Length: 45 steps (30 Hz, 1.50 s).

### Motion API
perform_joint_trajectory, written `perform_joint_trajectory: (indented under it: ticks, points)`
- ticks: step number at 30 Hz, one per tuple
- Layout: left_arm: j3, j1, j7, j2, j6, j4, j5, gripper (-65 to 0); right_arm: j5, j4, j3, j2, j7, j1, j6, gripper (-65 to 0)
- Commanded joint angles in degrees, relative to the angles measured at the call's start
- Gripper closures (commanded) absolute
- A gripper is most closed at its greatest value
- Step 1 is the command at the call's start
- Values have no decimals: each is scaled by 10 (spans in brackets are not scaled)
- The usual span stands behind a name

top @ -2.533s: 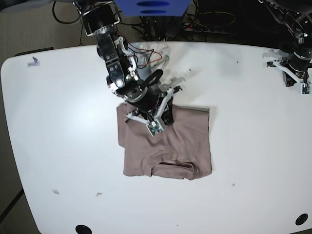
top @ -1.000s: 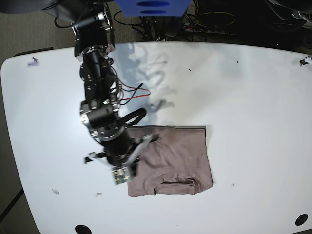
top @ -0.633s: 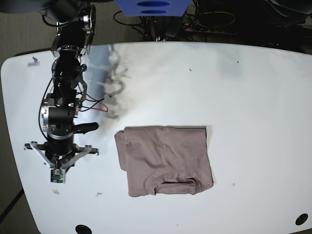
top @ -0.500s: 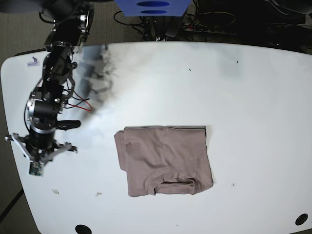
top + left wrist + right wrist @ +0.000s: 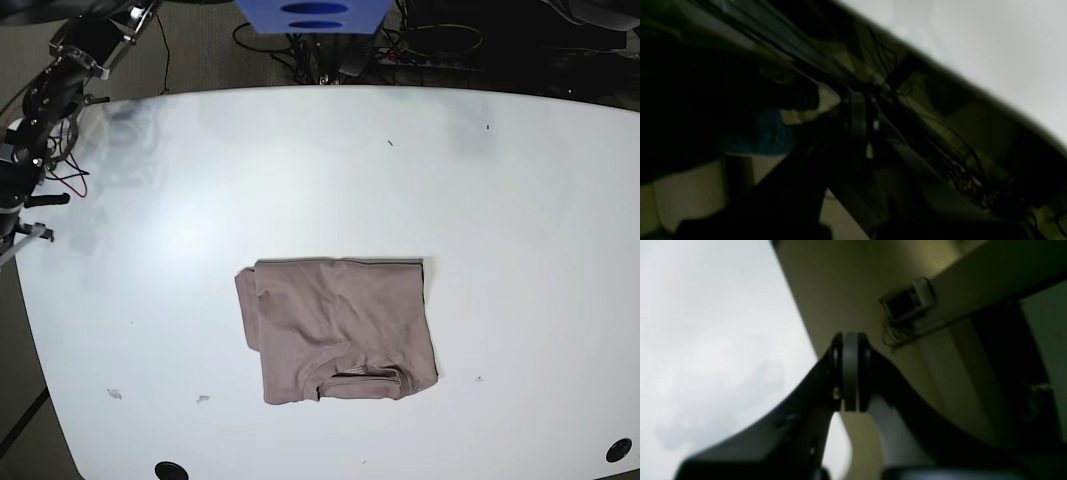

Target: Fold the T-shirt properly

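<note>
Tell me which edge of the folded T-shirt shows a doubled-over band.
The near edge of the T-shirt, closest to the base camera: a short rolled band sits just above it, while the far edge lies straight and flat.

The base view is bright and sharp on the white table (image 5: 500, 200), with a soft grey shadow smear at its far-left corner and curved edges. Both wrist views are dim, heavily blurred; pale table areas wash out.
</note>
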Motion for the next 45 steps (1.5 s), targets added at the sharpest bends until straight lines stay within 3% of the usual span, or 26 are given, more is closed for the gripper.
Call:
perform_joint_trajectory:
  ticks: [1,7,13,16,20,27,35,45]
  points:
    - [-5,17,-11,-8,4,-25,-3,0,-16,7,27,26,15,-9,-2,0]
    - [6,37,-13,-6,4,-84,2,0,-35,-21,77,33,19,-69,-1,0]
    - [51,42,-32,-7,4,-166,54,0,-58,-41,95,32,49,-132,0,0]
    - [69,42,-65,-6,4,-218,88,0,-72,-46,96,30,68,-162,0,0]
    - [93,42,-125,-6,-1,-299,119,0,-77,-72,97,-9,96,-202,0,0]
    - [113,40,-218,-6,-41,-428,190,0,-76,-160,103,-31,166,-241,0,0]
    - [114,39,-333,-5,-41,-551,244,0,-77,-310,181,-34,289,-243,0,0]
    - [114,39,-378,-5,-41,-581,282,0,-76,-460,215,-32,370,-243,0,0]
